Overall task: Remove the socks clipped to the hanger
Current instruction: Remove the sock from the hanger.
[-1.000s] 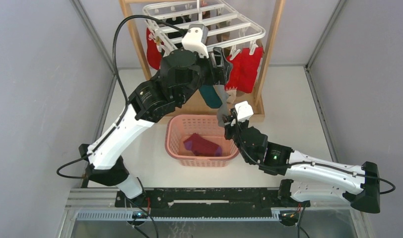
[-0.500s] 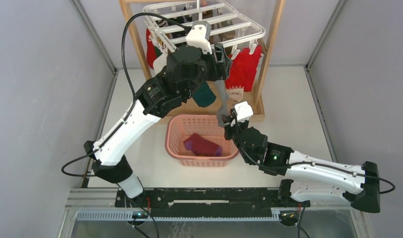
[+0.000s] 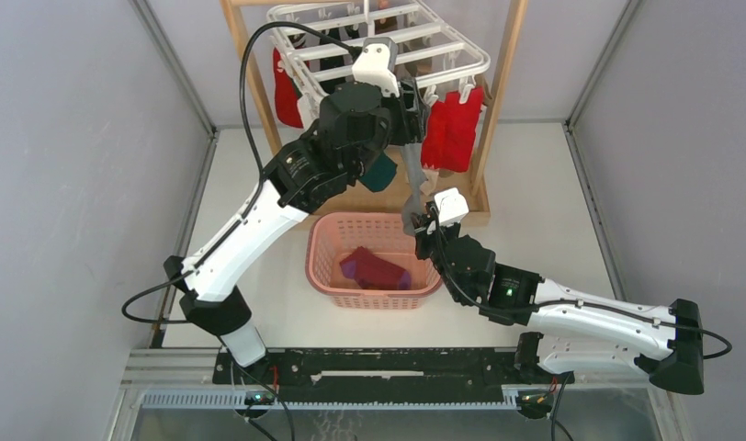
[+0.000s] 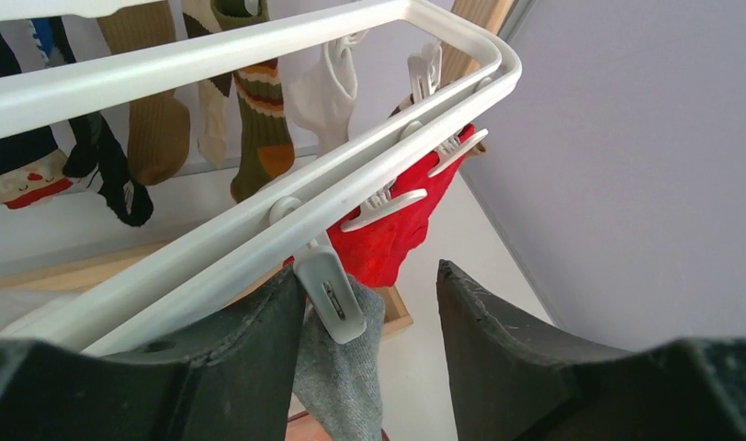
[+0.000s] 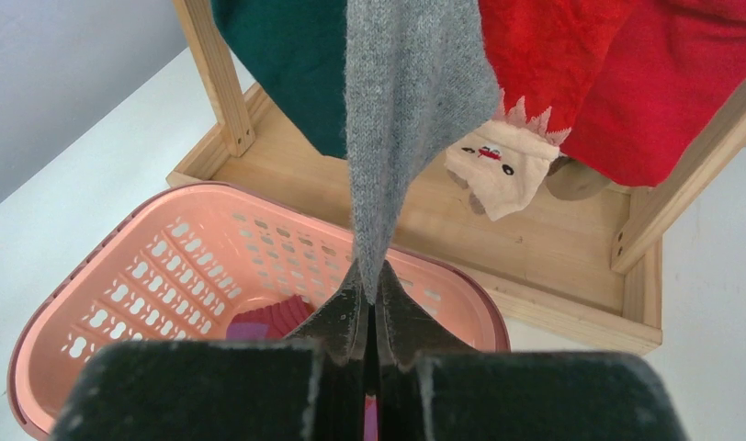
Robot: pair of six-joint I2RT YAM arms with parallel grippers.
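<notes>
The white hanger (image 3: pixel 388 37) hangs from the wooden rack with socks clipped under it. Its frame (image 4: pixel 213 55) crosses the left wrist view. My left gripper (image 4: pixel 369 273) is open around a white clip (image 4: pixel 331 299) that pinches the top of a grey sock (image 4: pixel 351 377). One finger touches the clip and the other stands apart. My right gripper (image 5: pixel 369 276) is shut on the lower end of that grey sock (image 5: pixel 406 110), which is stretched taut above the basket. Red socks (image 3: pixel 452 129) and a dark green sock (image 5: pixel 287 64) hang beside it.
A pink basket (image 3: pixel 323 266) holding magenta and red socks (image 3: pixel 374 269) sits under the hanger. The wooden rack (image 3: pixel 498 92) has posts on both sides and a base tray (image 5: pixel 553 239) behind the basket. More socks (image 4: pixel 259 119) hang along the hanger's far side.
My left arm has moved toward the hanger's front edge and its jaws have narrowed around the clip. The right arm has kept still, holding the grey sock.
</notes>
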